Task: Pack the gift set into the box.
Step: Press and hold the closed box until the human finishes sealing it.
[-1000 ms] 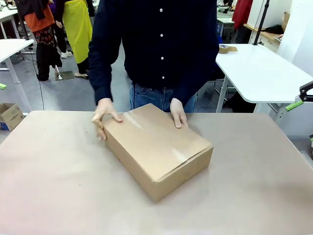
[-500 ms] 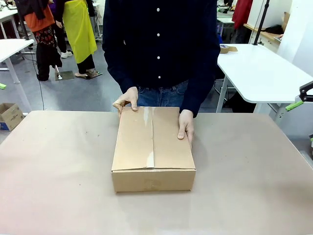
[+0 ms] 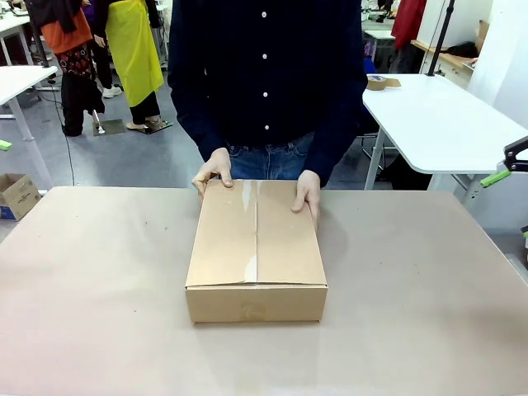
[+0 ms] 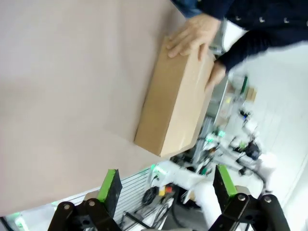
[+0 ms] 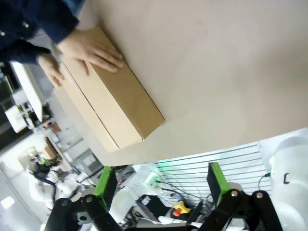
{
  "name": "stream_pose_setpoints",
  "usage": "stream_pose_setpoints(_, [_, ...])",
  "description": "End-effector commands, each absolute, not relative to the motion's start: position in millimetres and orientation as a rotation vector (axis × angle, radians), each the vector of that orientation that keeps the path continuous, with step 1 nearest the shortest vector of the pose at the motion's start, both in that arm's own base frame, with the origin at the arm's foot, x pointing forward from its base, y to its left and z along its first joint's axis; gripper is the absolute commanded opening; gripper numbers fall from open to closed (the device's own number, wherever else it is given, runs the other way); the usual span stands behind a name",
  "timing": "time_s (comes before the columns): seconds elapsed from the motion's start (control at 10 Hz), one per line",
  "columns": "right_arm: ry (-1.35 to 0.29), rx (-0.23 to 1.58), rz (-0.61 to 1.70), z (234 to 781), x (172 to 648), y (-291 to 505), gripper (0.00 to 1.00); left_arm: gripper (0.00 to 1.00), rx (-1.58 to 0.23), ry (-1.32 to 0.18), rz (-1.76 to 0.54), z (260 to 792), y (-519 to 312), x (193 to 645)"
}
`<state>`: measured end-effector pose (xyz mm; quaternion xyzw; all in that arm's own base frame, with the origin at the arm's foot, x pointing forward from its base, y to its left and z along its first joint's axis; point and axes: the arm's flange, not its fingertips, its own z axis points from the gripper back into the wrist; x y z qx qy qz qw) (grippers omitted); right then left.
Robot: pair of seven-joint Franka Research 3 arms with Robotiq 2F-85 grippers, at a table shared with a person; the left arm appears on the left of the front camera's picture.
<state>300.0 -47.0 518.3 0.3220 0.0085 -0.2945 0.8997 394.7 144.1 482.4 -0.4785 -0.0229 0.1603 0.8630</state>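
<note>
The box (image 3: 256,250) is a brown cardboard carton lying shut in the middle of the table, its top flaps closed but not taped along the centre seam. A person in a dark shirt stands behind it with both hands (image 3: 307,190) resting on its far corners. The same box (image 4: 176,100) appears in the left wrist view, well beyond my left gripper (image 4: 166,187), whose green-padded fingers stand apart and hold nothing. In the right wrist view the box (image 5: 110,105) lies far past my right gripper (image 5: 161,184), also open and empty. The gift set is out of view.
Brown paper covers the table (image 3: 99,289), with free room on every side of the box. A white table (image 3: 437,124) stands at the back right, and a small cardboard box (image 3: 16,195) sits on the floor at the far left.
The person has turned the box from a diagonal lie to square with the table edge. Both hands slid to its far corners.
</note>
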Motion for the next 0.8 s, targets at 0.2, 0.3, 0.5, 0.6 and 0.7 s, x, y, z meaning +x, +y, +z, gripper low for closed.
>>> stream_pose_setpoints(0.2, [-0.449, 0.693, 0.289, 508.5, 406.7, 115.9, 1.00, 1.00, -1.143, -0.314, -0.621, 477.8, -52.4, 431.1])
stream_pose_setpoints(0.3, [-0.483, 0.809, 0.440, 493.0, 412.8, 151.9, 1.00, 1.00, -1.298, -0.342, -0.653, 465.2, -81.9, 432.0])
stream_pose_setpoints(0.5, [-0.200, 0.644, 0.394, 478.6, 396.7, 154.3, 1.00, 1.00, -1.291, -0.198, -0.530, 449.1, -74.0, 440.7])
stream_pose_setpoints(0.6, [-0.346, 0.562, 0.129, 501.6, 391.6, 186.1, 1.00, 1.00, -1.123, -0.303, -0.425, 478.5, -113.8, 427.0])
stream_pose_setpoints(0.7, [-0.346, 0.562, 0.129, 501.6, 391.6, 186.1, 1.00, 1.00, -1.123, -0.303, -0.425, 478.5, -113.8, 427.0])
